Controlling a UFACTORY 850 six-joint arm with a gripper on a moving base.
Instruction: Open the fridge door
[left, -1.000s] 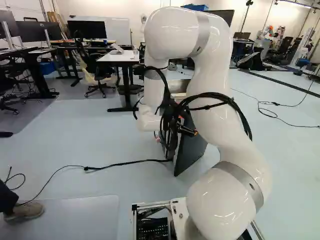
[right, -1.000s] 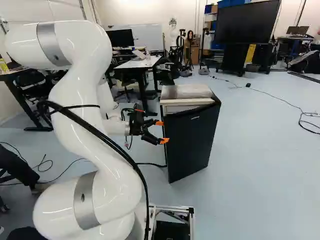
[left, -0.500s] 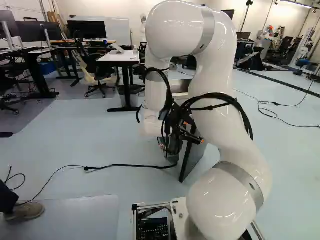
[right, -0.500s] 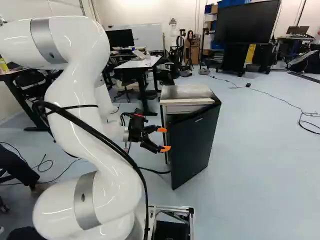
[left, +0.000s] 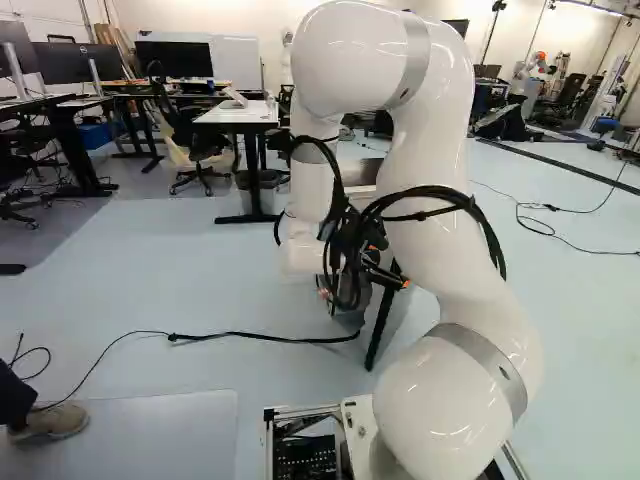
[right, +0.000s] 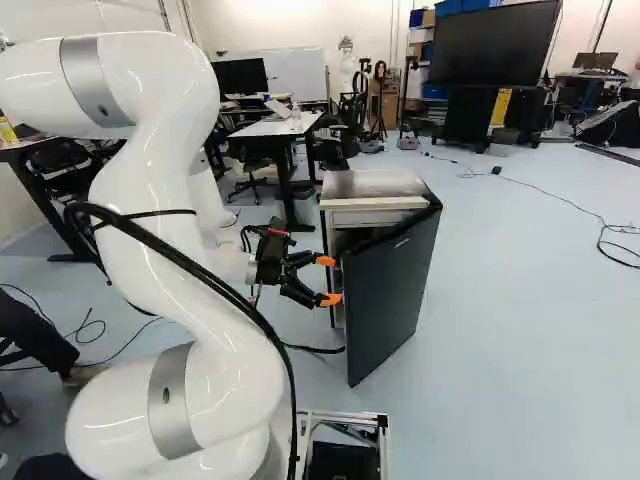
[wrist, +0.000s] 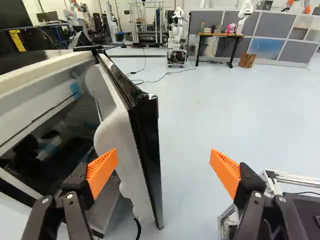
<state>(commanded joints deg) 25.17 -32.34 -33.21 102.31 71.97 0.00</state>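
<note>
Gripper (right: 328, 280): fingers spread wide, near the centre of the right base view, orange pads (wrist: 103, 170) well apart with the edge of the door (right: 392, 300) between them; contact unclear.
Door: dark, partly swung open, right of centre in that base view.
Fridge (right: 373, 184): just behind the door, pale top.
Desk (right: 276, 128): beyond, upper middle.
Screen (right: 495, 45): farther off, upper right.

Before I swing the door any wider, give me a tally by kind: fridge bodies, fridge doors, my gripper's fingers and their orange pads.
Fridge body: 1
Fridge door, partly open: 1
Black fingers, standing apart: 2
Orange pads, one on each finger: 2
Total: 6
</note>
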